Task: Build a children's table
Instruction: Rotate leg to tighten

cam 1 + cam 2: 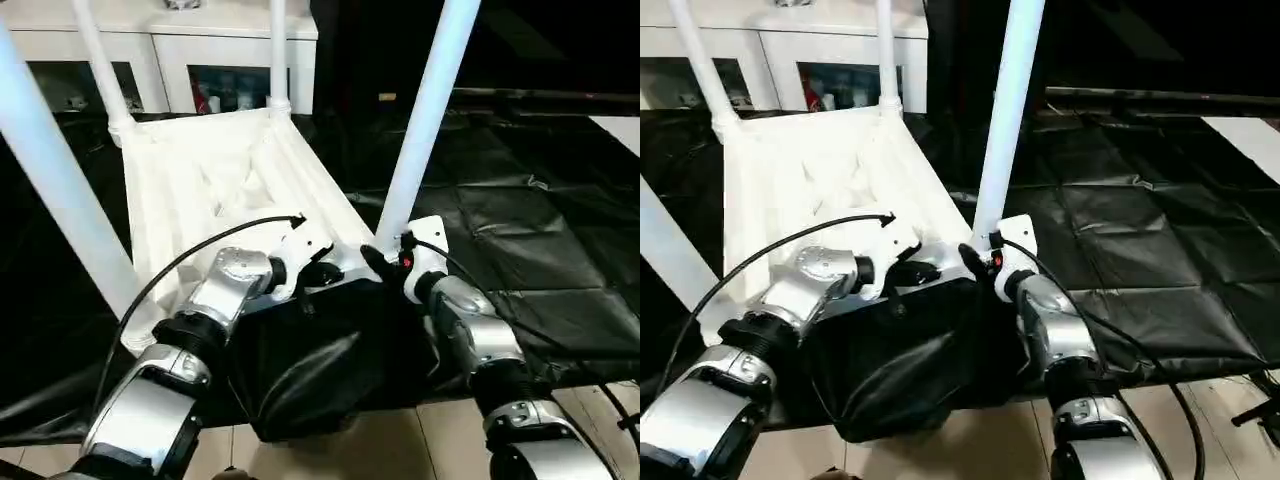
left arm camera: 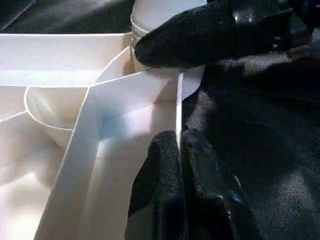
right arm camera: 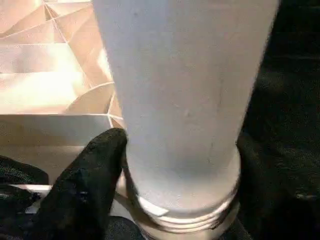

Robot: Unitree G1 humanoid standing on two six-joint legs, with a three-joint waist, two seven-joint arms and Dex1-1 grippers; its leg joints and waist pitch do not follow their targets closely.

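While the tabletop (image 1: pixel 215 185) lies upside down on the black sheet (image 1: pixel 520 240), ribbed underside up, its near edge sits right before my two forearms. My left jaws (image 2: pixel 181 145) are closed on the thin wall of that near edge, pinching the white rim between both black fingers. At about 2 o'clock from them, my right jaws (image 3: pixel 182 150) stand wide around the base of the nearest leg (image 1: pixel 425 120), one black finger (image 3: pixel 85 185) pressed against the tube just above its threaded end at the corner socket. That leg rises steeply toward 12 o'clock. Two more legs (image 1: pixel 100 65) stand in the far corner sockets, and a fourth (image 1: pixel 55 190) slants up at 9 o'clock. Behind, at 12 o'clock, stands a white cabinet (image 1: pixel 180 50)
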